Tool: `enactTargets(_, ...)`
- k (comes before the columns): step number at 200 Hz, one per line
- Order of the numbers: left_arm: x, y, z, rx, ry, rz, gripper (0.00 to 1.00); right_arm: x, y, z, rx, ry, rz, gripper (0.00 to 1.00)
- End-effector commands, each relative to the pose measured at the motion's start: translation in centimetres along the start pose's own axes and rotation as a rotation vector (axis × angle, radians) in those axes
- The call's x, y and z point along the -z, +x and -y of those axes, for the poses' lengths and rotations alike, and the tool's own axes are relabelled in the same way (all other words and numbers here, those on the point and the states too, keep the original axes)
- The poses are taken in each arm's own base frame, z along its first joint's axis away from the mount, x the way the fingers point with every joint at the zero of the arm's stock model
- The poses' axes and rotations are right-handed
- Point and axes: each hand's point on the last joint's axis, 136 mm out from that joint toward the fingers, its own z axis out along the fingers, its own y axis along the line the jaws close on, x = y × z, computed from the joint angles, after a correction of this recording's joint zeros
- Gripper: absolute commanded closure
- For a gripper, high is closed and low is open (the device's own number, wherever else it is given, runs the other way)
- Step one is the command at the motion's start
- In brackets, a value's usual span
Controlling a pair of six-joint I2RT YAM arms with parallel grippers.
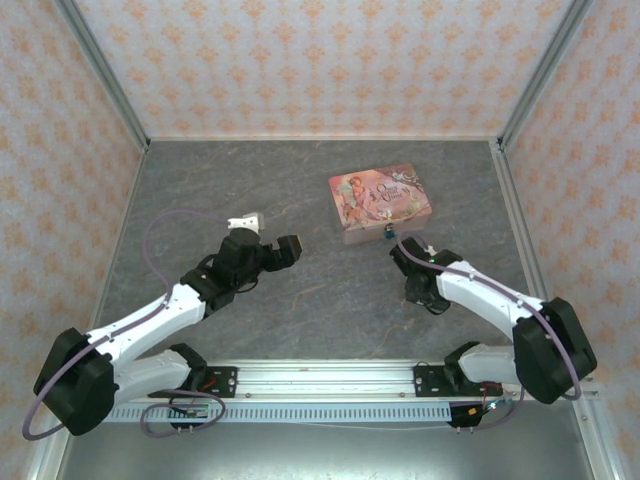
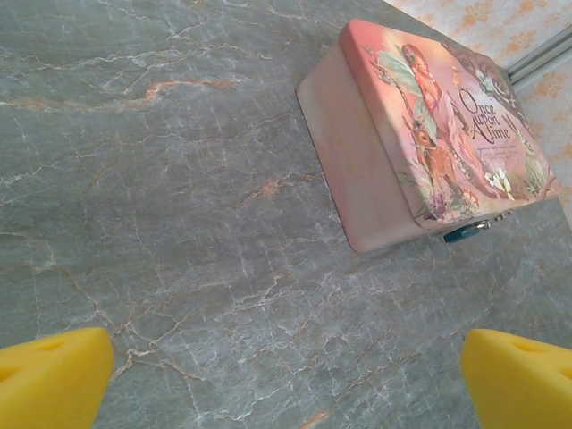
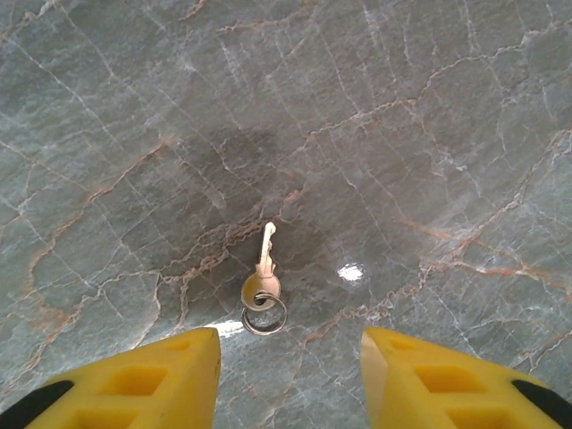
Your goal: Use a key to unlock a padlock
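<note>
While flat, key (image 3: 262, 273) ring-end toward tool (image 3: 290, 357)

Top external: you're looking down from behind the arms.
Left wrist: you're sharing the tin (image 2: 429, 134) with top.
Right wrist: you're facing the tabletop (image 3: 402, 116) closely.

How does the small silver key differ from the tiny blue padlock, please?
The small silver metal key lies alone on the grey marbled table, before the right pincer; the tiny blue padlock sits at the edge of the pink illustrated tin. The key is bare metal and carries a ring; the padlock is blue-bodied. Both are small.
</note>
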Motion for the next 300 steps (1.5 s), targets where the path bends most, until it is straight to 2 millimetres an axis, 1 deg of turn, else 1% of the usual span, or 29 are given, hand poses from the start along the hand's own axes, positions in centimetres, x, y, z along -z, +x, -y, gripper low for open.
enactTargets(1, 0.0, -1.3, 1.0, -0.004, 0.018, 0.043, 0.00, 0.0, -0.7, -0.1, 0.010, 0.043, 0.029, 0.56)
enactTargets(52, 0.1, -1.2, 0.6, -0.009, 0.003, 0.040, 0.00, -1.1, -0.6, -0.6, 0.027, 0.061, 0.013, 0.61)
enactTargets(96, 0.5, -1.4, 0.6, -0.014, -0.003, 0.047, 0.00, -2.2, 0.3, -1.2, 0.031, 0.046, -0.027, 0.65)
enactTargets(137, 0.7, -1.5, 0.6, -0.015, -0.006, 0.049, 0.00, -2.3, 0.5, -1.3, 0.040, 0.047, -0.040, 0.69)
enactTargets(158, 0.8, -1.6, 0.5, -0.020, -0.012, 0.052, 0.00, -2.7, 1.0, -1.2, 0.048, 0.062, -0.066, 0.70)
enactTargets(219, 1.1, -1.6, 0.2, -0.034, -0.026, 0.053, 0.00, -2.8, 1.0, -0.8, 0.059, 0.094, -0.076, 0.72)
enactTargets(234, 1.1, -1.7, 0.3, -0.037, -0.028, 0.055, 0.00, -2.8, 1.0, -0.9, 0.064, 0.095, -0.079, 0.75)
enactTargets(276, 1.2, -1.8, 0.2, -0.046, -0.035, 0.055, 0.00, -2.9, 0.9, -1.1, 0.079, 0.091, -0.086, 0.88)
enactTargets(300, 1.3, -1.8, 0.1, -0.048, -0.039, 0.057, 0.00, -2.8, 0.8, -1.4, 0.084, 0.073, -0.080, 0.92)
